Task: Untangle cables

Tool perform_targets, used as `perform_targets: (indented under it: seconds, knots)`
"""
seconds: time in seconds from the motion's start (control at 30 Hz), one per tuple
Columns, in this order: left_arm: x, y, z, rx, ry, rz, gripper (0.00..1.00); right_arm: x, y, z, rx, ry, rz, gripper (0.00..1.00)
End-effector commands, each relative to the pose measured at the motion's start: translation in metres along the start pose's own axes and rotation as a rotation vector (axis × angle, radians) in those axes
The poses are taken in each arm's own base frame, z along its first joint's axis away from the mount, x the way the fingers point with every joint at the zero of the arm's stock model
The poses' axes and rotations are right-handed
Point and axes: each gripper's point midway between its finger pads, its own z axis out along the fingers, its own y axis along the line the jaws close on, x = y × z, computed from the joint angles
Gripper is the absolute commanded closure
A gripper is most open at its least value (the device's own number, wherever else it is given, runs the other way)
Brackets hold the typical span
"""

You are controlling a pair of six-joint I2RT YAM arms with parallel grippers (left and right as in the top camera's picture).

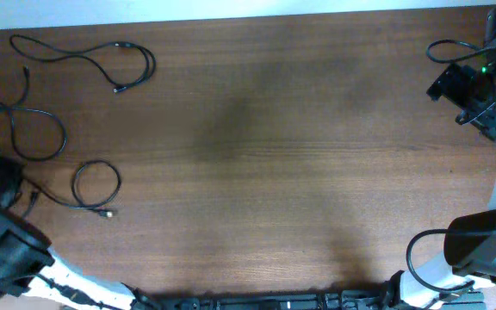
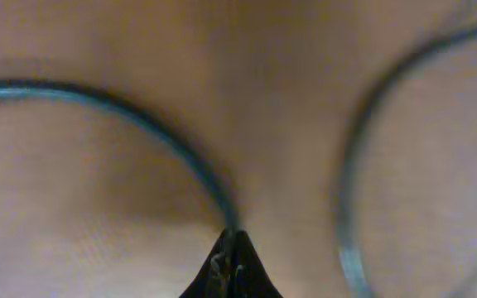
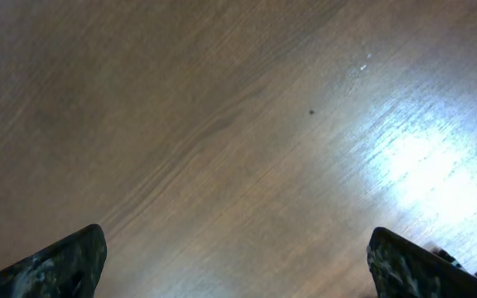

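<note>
Three thin black cables lie apart at the table's left: one long and wavy at the back [image 1: 84,56], one in a wide loop [image 1: 37,129], one in a small round loop [image 1: 97,185] with a tail running left. My left gripper [image 1: 9,179] sits low at the left edge by that tail. In the left wrist view its fingers [image 2: 232,242] are shut on a cable [image 2: 114,108] that arcs away to the left; another cable curve [image 2: 346,207] lies to the right. My right gripper [image 1: 472,96] is at the far right back, open and empty [image 3: 238,265] over bare wood.
The brown wooden table [image 1: 265,155] fills the view. A thicker black arm wire [image 1: 446,50] loops by the right arm at the back right. The arm bases stand at the front left [image 1: 7,258] and front right [image 1: 480,250].
</note>
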Motion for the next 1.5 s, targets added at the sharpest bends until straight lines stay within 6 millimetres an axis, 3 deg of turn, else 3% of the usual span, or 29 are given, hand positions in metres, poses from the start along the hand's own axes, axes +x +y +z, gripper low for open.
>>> perform_targets:
  seconds: [0.0,0.07,0.17,0.23,0.3,0.33,0.37,0.4,0.57,0.6,0.63,0.67,0.7,0.8,0.87,0.9,0.93,0.97,1.03,1.1,1.2,1.47]
  knots:
    - [-0.043,-0.026,-0.03,0.002,-0.023,0.083,1.0,-0.002,-0.002,0.0,0.004,-0.004,0.01,0.02]
    - [-0.057,-0.047,-0.069,0.036,0.028,0.033,0.99,-0.002,-0.002,0.0,0.004,-0.004,0.01,0.02]
    - [-0.042,-0.132,-0.13,0.452,0.175,0.05,1.0,-0.002,-0.002,0.0,0.004,-0.004,0.01,0.02]
    - [-0.018,-0.188,-0.182,0.655,0.197,0.182,0.96,-0.002,-0.002,0.0,0.004,-0.004,0.01,0.02]
    - [0.037,-0.245,-0.222,0.737,0.204,0.47,0.68,-0.002,-0.002,0.0,0.004,-0.005,0.01,0.02]
    - [0.063,-0.265,-0.231,0.771,0.217,0.582,0.39,-0.002,-0.002,0.0,0.004,-0.004,0.01,0.02]
    - [0.096,-0.286,-0.238,0.803,0.253,0.693,0.01,-0.002,-0.002,0.0,0.004,-0.004,0.01,0.02]
    - [0.121,-0.301,-0.234,0.766,0.268,0.766,0.01,-0.002,-0.002,0.0,0.004,-0.004,0.01,0.02]
    - [0.168,-0.32,-0.219,0.537,0.201,0.966,0.01,-0.002,-0.001,0.0,0.002,-0.006,0.015,0.02]
    - [0.174,-0.323,-0.221,0.543,0.206,0.976,0.01,-0.003,0.013,-0.001,-0.072,0.0,0.02,0.01]
    - [0.175,-0.324,-0.221,0.545,0.207,0.979,0.01,0.009,0.026,-0.003,-0.156,0.068,0.01,0.02]
    - [0.175,-0.324,-0.221,0.544,0.207,0.979,0.01,0.031,0.052,-0.012,-0.32,0.171,-0.085,0.02]
    - [0.175,-0.324,-0.221,0.545,0.207,0.979,0.01,0.06,0.078,-0.031,-0.508,0.255,-0.287,0.02]
    - [0.175,-0.324,-0.221,0.544,0.207,0.979,0.01,0.091,0.048,-0.053,-0.321,0.217,-0.379,0.02]
    - [0.175,-0.324,-0.221,0.545,0.207,0.979,0.01,0.115,0.041,-0.087,-0.325,0.137,-0.457,0.02]
    - [0.175,-0.324,-0.221,0.545,0.207,0.979,0.01,0.139,0.039,-0.123,-0.376,0.027,-0.532,0.02]
    - [0.175,-0.323,-0.221,0.545,0.207,0.979,0.01,0.149,0.035,-0.137,-0.399,-0.019,-0.554,0.01]
    - [0.175,-0.324,-0.221,0.545,0.207,0.979,0.01,0.173,0.027,-0.162,-0.462,-0.097,-0.625,0.02]
    - [0.175,-0.324,-0.221,0.545,0.207,0.979,0.01,0.19,0.003,-0.182,-0.49,-0.203,-0.662,0.02]
    - [0.175,-0.324,-0.221,0.544,0.207,0.979,0.01,0.214,-0.023,-0.189,-0.563,-0.243,-0.674,0.02]
    - [0.175,-0.324,-0.221,0.545,0.207,0.979,0.01,0.238,-0.056,-0.173,-0.581,-0.267,-0.67,0.02]
    - [0.175,-0.324,-0.221,0.545,0.207,0.979,0.01,0.242,-0.062,-0.171,-0.589,-0.278,-0.668,0.02]
